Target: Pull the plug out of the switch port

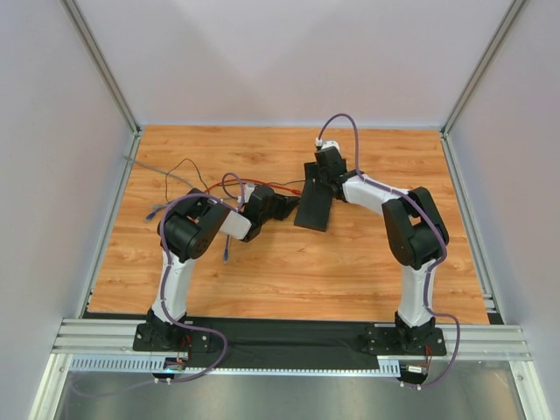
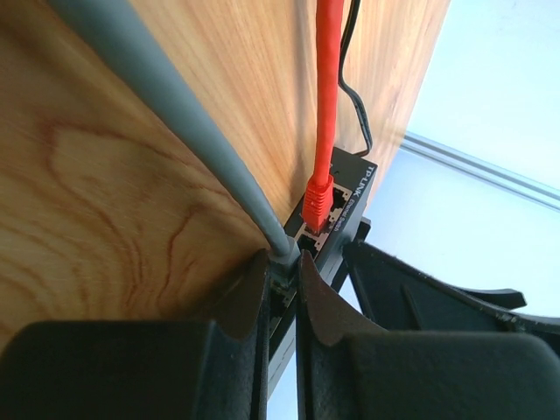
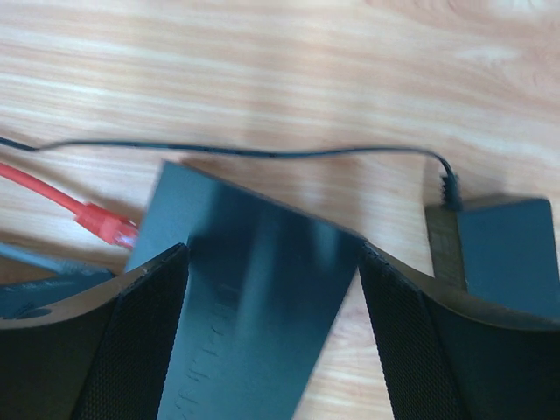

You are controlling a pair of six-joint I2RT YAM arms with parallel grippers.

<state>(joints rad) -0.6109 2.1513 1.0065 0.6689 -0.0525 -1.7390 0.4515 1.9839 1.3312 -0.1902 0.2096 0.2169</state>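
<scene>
The switch [image 1: 315,208] is a flat black box lying mid-table. My right gripper [image 1: 322,175] holds it from the far end. In the right wrist view both fingers press its long sides [image 3: 254,289], with the gripper [image 3: 273,254] astride it. My left gripper [image 1: 284,206] is at the switch's port edge. In the left wrist view it [image 2: 283,262] is shut on the grey cable's plug [image 2: 285,254], which sits in a port of the switch [image 2: 348,188]. A red plug [image 2: 317,203] sits in the neighbouring port.
A grey cable [image 2: 175,122] and a red cable [image 2: 328,79] run away over the wooden table [image 1: 289,271]. A small black adapter block [image 3: 507,254] with a thin black wire [image 3: 262,153] lies beside the switch. Loose cable ends [image 1: 226,254] lie at the left. Walls enclose the table.
</scene>
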